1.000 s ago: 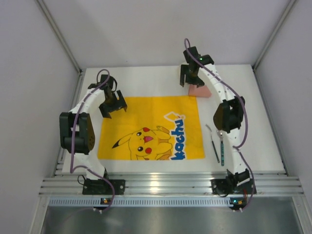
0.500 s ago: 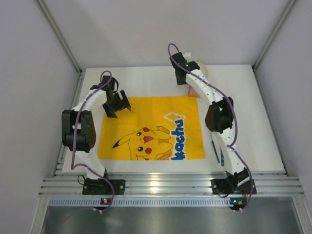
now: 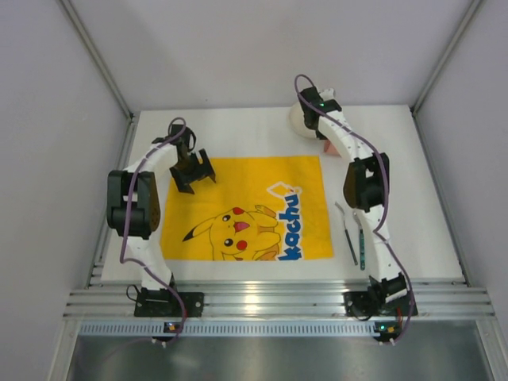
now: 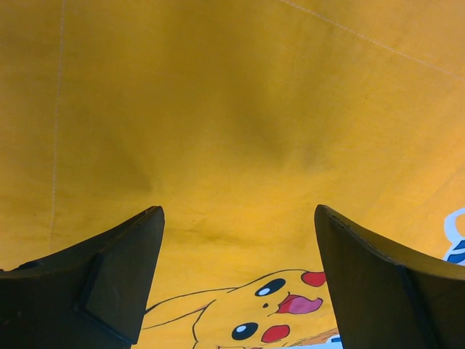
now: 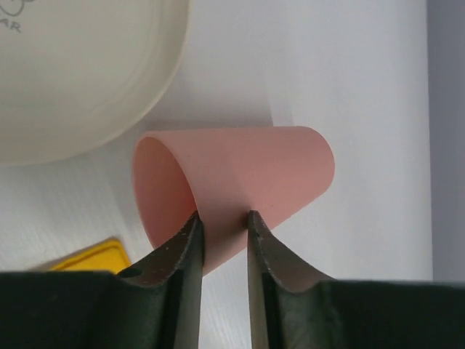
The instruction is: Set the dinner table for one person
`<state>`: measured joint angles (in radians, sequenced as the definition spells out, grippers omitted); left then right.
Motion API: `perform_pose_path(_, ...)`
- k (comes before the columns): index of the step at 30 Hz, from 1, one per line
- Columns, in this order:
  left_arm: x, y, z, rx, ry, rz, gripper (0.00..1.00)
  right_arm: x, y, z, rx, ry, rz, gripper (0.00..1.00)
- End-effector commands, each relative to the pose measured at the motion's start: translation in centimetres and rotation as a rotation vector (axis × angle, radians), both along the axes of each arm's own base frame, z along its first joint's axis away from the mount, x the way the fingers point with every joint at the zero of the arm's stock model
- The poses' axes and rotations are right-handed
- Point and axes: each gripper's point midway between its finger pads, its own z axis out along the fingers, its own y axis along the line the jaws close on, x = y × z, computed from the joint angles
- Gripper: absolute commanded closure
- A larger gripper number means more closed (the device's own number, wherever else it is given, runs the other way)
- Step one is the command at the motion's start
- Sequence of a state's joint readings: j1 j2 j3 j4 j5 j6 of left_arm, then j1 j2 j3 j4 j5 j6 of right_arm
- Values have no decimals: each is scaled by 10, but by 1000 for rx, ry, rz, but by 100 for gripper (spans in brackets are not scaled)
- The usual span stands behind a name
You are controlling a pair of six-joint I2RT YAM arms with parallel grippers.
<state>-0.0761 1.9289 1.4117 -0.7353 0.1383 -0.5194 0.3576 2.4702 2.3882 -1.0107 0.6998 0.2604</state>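
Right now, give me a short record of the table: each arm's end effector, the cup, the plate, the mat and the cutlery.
left end effector: open, over the far left part of the yellow mat, holding nothing
right end effector: closed on the pink cup's wall at its rim
pink cup: lying on its side on the dinner table, beside the cream plate
cream plate: far right, off the mat
cutlery: on the table, right of the mat

Left hand (image 4: 238, 212) spread wide above yellow Pikachu mat (image 4: 218, 94).
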Motion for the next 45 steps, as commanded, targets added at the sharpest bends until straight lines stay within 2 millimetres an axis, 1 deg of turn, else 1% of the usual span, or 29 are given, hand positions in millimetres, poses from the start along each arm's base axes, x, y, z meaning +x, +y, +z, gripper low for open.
perform_pose_path(1,7,-9,8,-31,-23,-26,11,-9,5,1,31,12,5,82)
perform_pose_path(2,7,-10,7,-32,-23,-29,11,-12,2,3,25,17,1,87)
perform_pose_path(3,6,-11,7,-32,-23,-31,11,-20,-1,-6,9,49,-5,97)
perform_pose_path(5,4,-15,9,-37,-25,-41,11,-31,-7,-9,-15,79,-12,100)
perform_pose_path(7,3,-18,9,-40,-31,-49,11,-37,-12,-2,-33,74,-27,100)
perform_pose_path(10,-1,-27,12,-46,-44,-73,11,-44,-17,38,-21,-7,-51,100)
perform_pose_path(11,-3,-29,12,-48,-43,-80,12,-47,-19,61,0,-53,-57,100)
perform_pose_path(12,-3,-30,13,-50,-47,-83,12,-51,-19,73,25,-73,-71,100)
perform_pose_path(13,-2,-32,14,-52,-59,-86,12,-56,-13,81,71,-78,-63,100)
perform_pose_path(14,-2,-33,16,-53,-66,-88,12,-66,-10,100,119,-97,-59,100)
perform_pose_path(15,-1,-32,18,-48,-73,-87,12,-72,-3,103,187,-105,-74,100)
perform_pose_path(16,0,-32,21,-44,-84,-87,12,-80,18,100,315,-67,-32,100)
perform_pose_path(17,1,-32,23,-41,-89,-86,12,-89,29,111,402,-70,-12,100)
perform_pose_path(18,2,-31,24,-35,-94,-84,12,-100,40,101,480,-36,-35,100)
perform_pose_path(19,4,-30,26,-33,-101,-83,12,-112,61,98,584,12,-1,100)
perform_pose_path(20,4,-30,26,-32,-102,-81,12,-118,69,108,640,-8,16,100)
perform_pose_path(21,5,-30,28,-32,-106,-79,12,-128,73,95,664,26,-11,100)
perform_pose_path(22,5,-30,29,-34,-108,-78,12,-134,79,95,689,32,-1,100)
perform_pose_path(23,4,-31,29,-34,-107,-78,12,-134,82,100,714,10,9,100)
perform_pose_path(24,3,-31,28,-34,-104,-78,12,-140,82,90,717,34,-6,100)
perform_pose_path(26,0,-33,27,-33,-103,-84,12,-141,86,83,737,52,-2,100)
perform_pose_path(29,-5,-34,28,-31,-105,-91,12,-148,96,52,783,104,-23,100)
perform_pose_path(32,-8,-34,33,-26,-117,-96,12,-150,100,32,792,136,-28,100)
perform_pose_path(35,-13,-32,35,-21,-119,-99,12,-148,100,24,775,148,-18,100)
perform_pose_path(38,-17,-31,36,-14,-121,-99,12,-143,103,28,774,146,-6,100)
perform_pose_path(41,-18,-28,36,-3,-122,-96,12,-137,110,43,788,126,31,72)
perform_pose_path(42,-18,-28,36,-1,-124,-96,12,-136,112,47,787,122,44,55)
perform_pose_path(44,-17,-27,36,3,-125,-95,12,-132,115,64,774,95,74,42)
perform_pose_path(45,-18,-27,36,4,-123,-95,12,-130,116,69,767,88,81,32)
